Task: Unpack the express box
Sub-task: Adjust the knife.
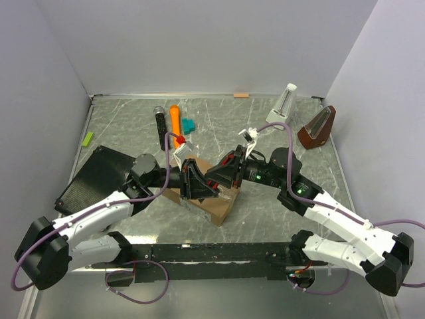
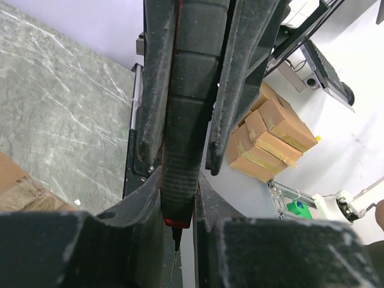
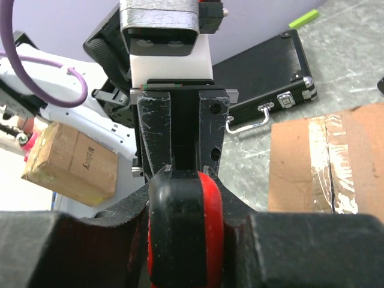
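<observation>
**Cutter [image 2: 183, 120] shared above the express box [image 1: 214, 207]**

The express box, brown corrugated cardboard, sits at the middle of the table [image 1: 299, 133], flaps closed under clear tape [image 3: 330, 156]. Directly above it, the left gripper [image 1: 201, 183] is clamped on the black ribbed cutter, and the right gripper [image 1: 224, 174] pinches its red end. The box looks light, stiff but dentable. Its flap edges likely give the best hold.

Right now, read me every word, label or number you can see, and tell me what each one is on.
On the small brown carton in the right wrist view: one dark printed word on its side, too blurred to read.
On the express box: small printed lines on a white label, too small to read.
Nothing else in any view carries readable text.
</observation>
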